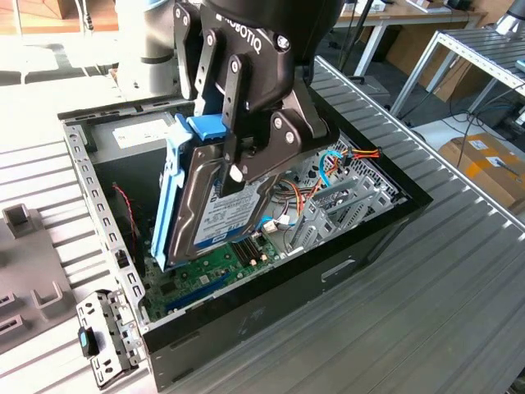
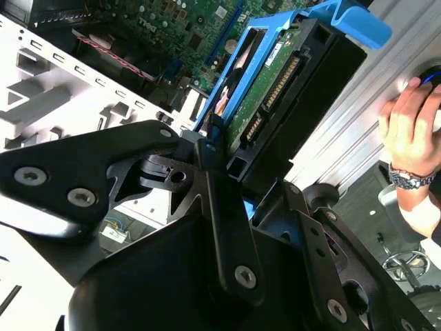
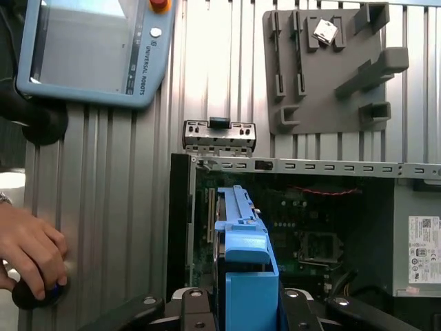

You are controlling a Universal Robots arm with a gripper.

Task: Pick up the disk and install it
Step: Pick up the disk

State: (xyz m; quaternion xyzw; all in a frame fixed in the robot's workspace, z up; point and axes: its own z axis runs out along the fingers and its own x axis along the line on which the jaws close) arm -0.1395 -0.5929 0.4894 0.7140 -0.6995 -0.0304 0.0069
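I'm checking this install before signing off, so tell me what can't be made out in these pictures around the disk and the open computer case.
1. Exterior view: inside the computer case, the floor beneath the disk is hidden by the disk and the tool clamping it.
2. Second wrist view: the tool's linkages cover the disk's near end.
3. First wrist view: a hand covers a dark round object; the top edge cuts off the pendant.

Open black metal computer case (image 1: pixel 328 271) sat on the ribbed aluminium table (image 1: pixel 459 271); blue-railed dark hard disk (image 1: pixel 215 205) hung tilted over its green motherboard (image 1: pixel 205 275); grey plastic fixture tray (image 1: pixel 25 279) lay at the exterior view's left.
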